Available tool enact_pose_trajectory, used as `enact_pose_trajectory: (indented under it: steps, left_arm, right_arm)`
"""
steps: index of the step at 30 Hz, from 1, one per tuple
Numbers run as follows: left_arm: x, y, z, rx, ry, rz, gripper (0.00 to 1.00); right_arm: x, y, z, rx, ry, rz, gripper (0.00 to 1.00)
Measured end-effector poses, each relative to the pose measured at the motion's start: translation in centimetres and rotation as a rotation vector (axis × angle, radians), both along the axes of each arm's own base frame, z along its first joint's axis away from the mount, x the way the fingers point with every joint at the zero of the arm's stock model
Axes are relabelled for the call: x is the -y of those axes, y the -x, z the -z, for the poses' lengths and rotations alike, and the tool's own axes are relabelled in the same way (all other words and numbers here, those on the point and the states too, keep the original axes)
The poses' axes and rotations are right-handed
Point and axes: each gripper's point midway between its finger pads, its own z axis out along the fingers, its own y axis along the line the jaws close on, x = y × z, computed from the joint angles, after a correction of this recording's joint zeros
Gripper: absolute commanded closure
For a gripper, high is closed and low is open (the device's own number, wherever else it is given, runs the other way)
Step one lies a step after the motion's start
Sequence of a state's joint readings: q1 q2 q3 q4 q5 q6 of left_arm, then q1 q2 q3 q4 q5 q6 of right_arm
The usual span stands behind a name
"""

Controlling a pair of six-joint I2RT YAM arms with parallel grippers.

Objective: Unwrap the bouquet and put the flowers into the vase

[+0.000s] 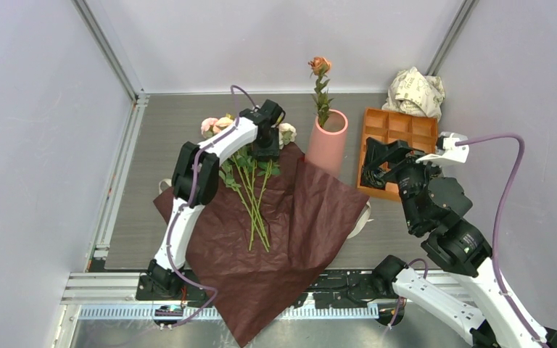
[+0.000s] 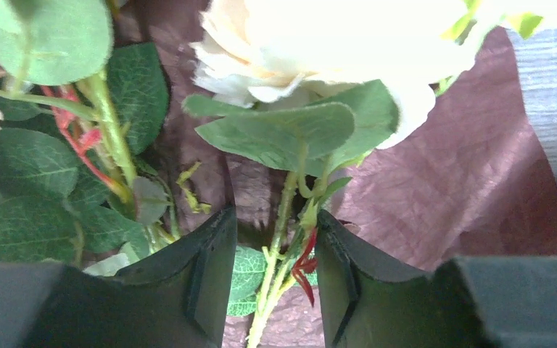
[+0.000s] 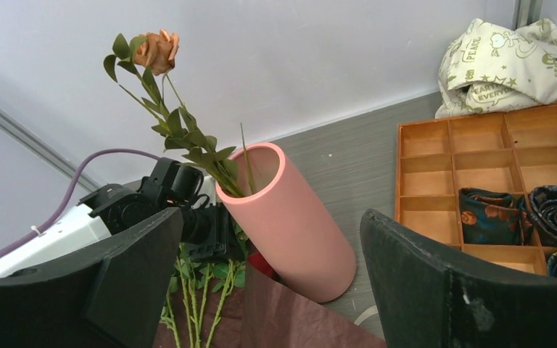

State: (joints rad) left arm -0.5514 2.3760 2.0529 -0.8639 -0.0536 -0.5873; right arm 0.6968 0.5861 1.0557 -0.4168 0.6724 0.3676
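The bouquet's dark red paper [image 1: 297, 217] lies spread open on the table. The flowers [image 1: 250, 192] rest on it, heads toward the back left. My left gripper [image 1: 267, 145] is down among them near the heads. In the left wrist view its jaws [image 2: 275, 217] stand apart on either side of the green stem [image 2: 284, 199] of a cream rose [image 2: 319, 36], with a gap showing. The pink vase [image 1: 326, 145] stands upright beside the paper and holds one orange rose [image 1: 320, 67]. My right gripper [image 1: 372, 168] hovers wide open and empty over the tray, facing the vase [image 3: 297, 232].
An orange compartment tray [image 1: 399, 134] with rolled ties sits right of the vase. A crumpled white printed cloth [image 1: 415, 90] lies in the back right corner. A cream ribbon end [image 1: 362, 217] pokes out from the paper's right edge. Walls enclose the table.
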Motion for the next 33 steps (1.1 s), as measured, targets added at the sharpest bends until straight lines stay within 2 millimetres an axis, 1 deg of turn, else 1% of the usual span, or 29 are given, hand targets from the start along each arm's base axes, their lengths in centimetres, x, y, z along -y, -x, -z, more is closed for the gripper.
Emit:
enact_pose_trajectory:
  steps: [6, 11, 14, 18, 20, 22, 23, 24, 25, 28, 33]
  left_arm:
    - [0.7, 0.4, 0.2, 0.012, -0.027, 0.034, 0.8]
    - [0.9, 0.6, 0.3, 0.017, -0.036, 0.049, 0.91]
    - [0.9, 0.6, 0.3, 0.02, -0.041, 0.056, 0.95]
    - [0.9, 0.5, 0.1, 0.024, -0.042, 0.064, 0.96]
    - [0.7, 0.6, -0.3, 0.03, -0.046, 0.061, 0.97]
    - [0.4, 0.7, -1.1, 0.045, -0.049, 0.058, 0.97]
    - [0.1, 1.0, -1.2, 0.045, -0.059, 0.055, 0.97]
    - [0.0, 0.9, -2.7, 0.07, -0.048, 0.052, 0.97]
    - [-0.1, 1.0, -3.6, 0.086, -0.044, 0.049, 0.97]
    - [-0.7, 1.3, -7.6, 0.164, -0.013, 0.039, 0.97]
    - [-0.9, 1.6, -17.2, 0.363, 0.107, 0.029, 0.96]
  right_arm:
    - [-0.4, -0.1, 1.0, -0.025, 0.002, -0.014, 0.04]
    - [-0.6, 0.0, 1.2, -0.035, -0.009, -0.025, 0.04]
    - [-0.7, 0.0, 1.3, -0.039, -0.015, -0.029, 0.04]
    - [-0.7, 0.1, 1.3, -0.041, -0.022, -0.031, 0.04]
    - [-0.6, 0.2, 1.4, -0.042, -0.024, -0.032, 0.04]
    - [-0.6, 0.3, 1.5, -0.044, -0.024, -0.032, 0.04]
    - [-0.6, 0.3, 1.5, -0.046, -0.022, -0.032, 0.04]
    - [-0.6, 0.3, 1.6, -0.048, -0.021, -0.032, 0.04]
    - [-0.6, 0.3, 1.6, -0.05, -0.02, -0.032, 0.04]
    - [-0.5, 0.4, 1.8, -0.056, -0.017, -0.032, 0.04]
    - [-0.5, 0.4, 2.0, -0.065, -0.015, -0.032, 0.04]
